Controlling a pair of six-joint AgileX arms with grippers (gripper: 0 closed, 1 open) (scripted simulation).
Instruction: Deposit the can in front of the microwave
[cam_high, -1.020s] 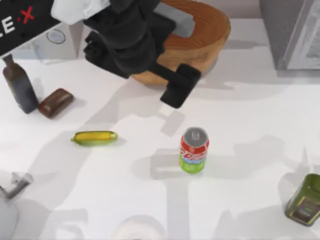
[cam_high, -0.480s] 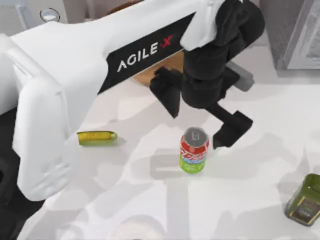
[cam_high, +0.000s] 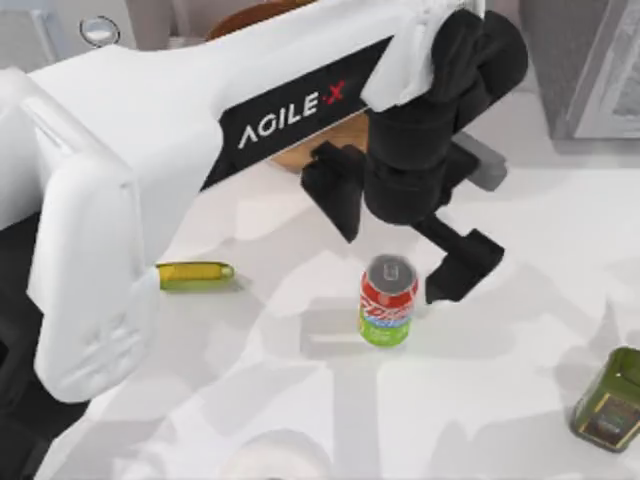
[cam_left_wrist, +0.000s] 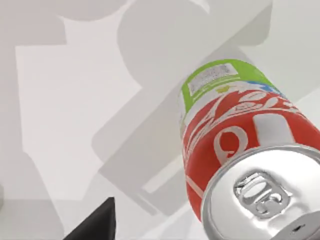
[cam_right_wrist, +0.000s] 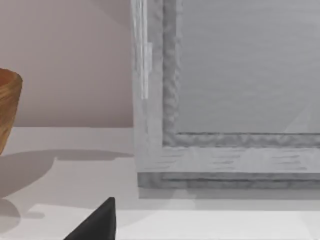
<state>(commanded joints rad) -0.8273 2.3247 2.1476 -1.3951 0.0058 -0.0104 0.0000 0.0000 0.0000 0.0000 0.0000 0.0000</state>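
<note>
- The left end effector (cam_high: 395, 240) hangs over the middle of the desk (cam_high: 500, 400), its two black fingers (cam_high: 462, 268) spread wide and empty; one sits just beside the can's right flank, the other above and to the left of it, neither touching
- The can (cam_high: 388, 301) stands upright between and slightly in front of those fingers; the left wrist view looks down on its silver lid (cam_left_wrist: 260, 195) and pull tab from close by
- Judged from its look, it is a light thin-walled drink can: stiff enough for a firm pinch across the round body, but smooth and likely slippery, and a hard squeeze could dent it
- The best hold seems to be across the red upper half, below the lid rim, with the fingers on opposite sides so it cannot roll out
- Being tall and narrow, it would tip easily if one finger nudges it first
- Further out on the desk lie a yellow-green cylinder (cam_high: 195, 275) to the left, a wooden bowl (cam_high: 320, 140) behind the arm and an olive-green tin (cam_high: 608, 402) at the right edge
- The right wrist view faces a grey box with a pale framed door (cam_right_wrist: 225, 100)
</note>
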